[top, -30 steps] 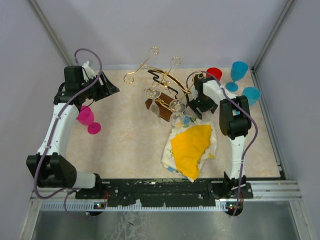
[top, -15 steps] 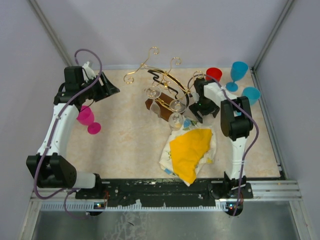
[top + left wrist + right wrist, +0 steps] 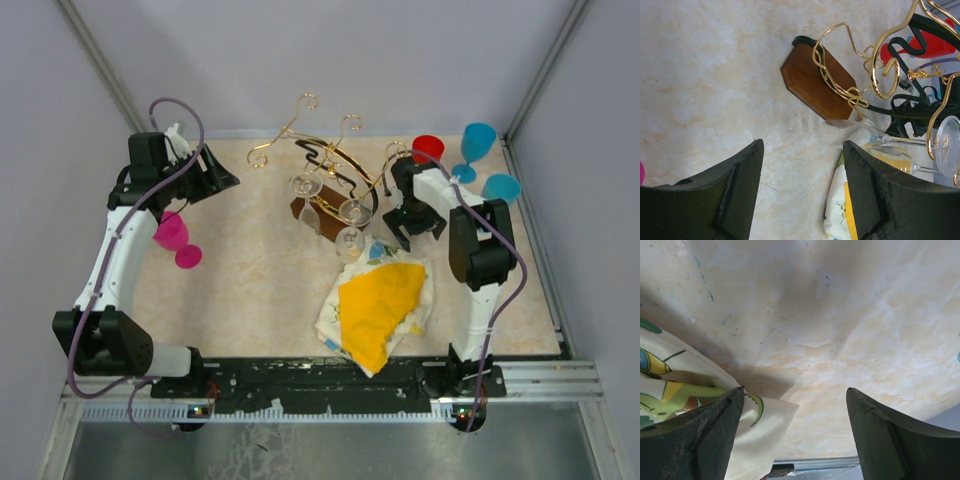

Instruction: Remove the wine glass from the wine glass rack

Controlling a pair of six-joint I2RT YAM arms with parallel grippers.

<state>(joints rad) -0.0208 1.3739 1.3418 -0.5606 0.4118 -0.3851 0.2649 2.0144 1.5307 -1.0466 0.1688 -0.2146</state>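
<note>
Wine glass [image 3: 349,238] hangs upside down at the near side of the wine glass rack [image 3: 810,80], mid-surface [image 3: 250,280], its bowl clear of the yellow cloth [image 3: 380,300]. My right fingers [image 3: 705,435] have spread wider and backed off rightward, empty. The cloth slid nearer. My left fingers [image 3: 715,200] are released, far left.

Left arm [image 3: 113,252] stretched far-left, left gripper [image 3: 801,172] jaws apart and empty; right arm [image 3: 478,250] folded inward, right gripper [image 3: 795,402] spread wide, empty.
</note>
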